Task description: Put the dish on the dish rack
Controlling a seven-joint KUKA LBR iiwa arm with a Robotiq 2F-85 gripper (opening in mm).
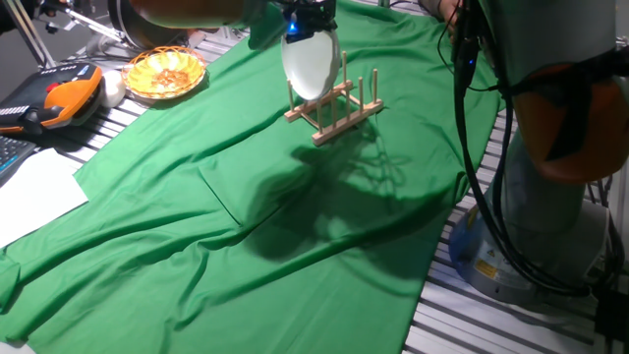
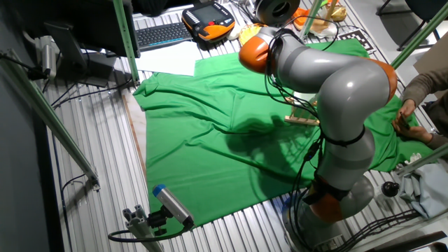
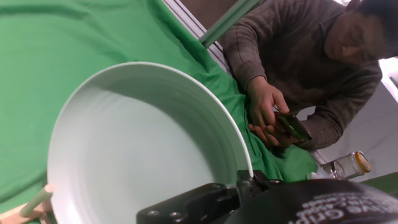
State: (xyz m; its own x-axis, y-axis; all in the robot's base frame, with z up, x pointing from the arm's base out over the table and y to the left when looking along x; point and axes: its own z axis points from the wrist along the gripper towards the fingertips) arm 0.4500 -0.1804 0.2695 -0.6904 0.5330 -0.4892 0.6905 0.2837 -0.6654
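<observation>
The white dish (image 1: pixel 312 61) stands upright on its edge, held by its top rim in my gripper (image 1: pixel 309 24), which is shut on it. Its lower edge reaches down among the pegs at the left end of the wooden dish rack (image 1: pixel 339 110). I cannot tell whether it rests on the rails. In the hand view the dish (image 3: pixel 143 155) fills the lower left and middle of the frame, a black finger (image 3: pixel 247 184) clamps its rim, and one rack peg (image 3: pixel 34 203) shows at the bottom left. In the other fixed view the arm hides the dish, and only part of the rack (image 2: pixel 302 120) shows.
A green cloth (image 1: pixel 246 216) covers the table. An orange-yellow basket bowl of food (image 1: pixel 164 72) stands at the back left, next to an orange teach pendant (image 1: pixel 61 100) and white paper (image 1: pixel 34 192). The robot base (image 1: pixel 550 206) is at the right. A person (image 3: pixel 298 68) sits beyond the table edge.
</observation>
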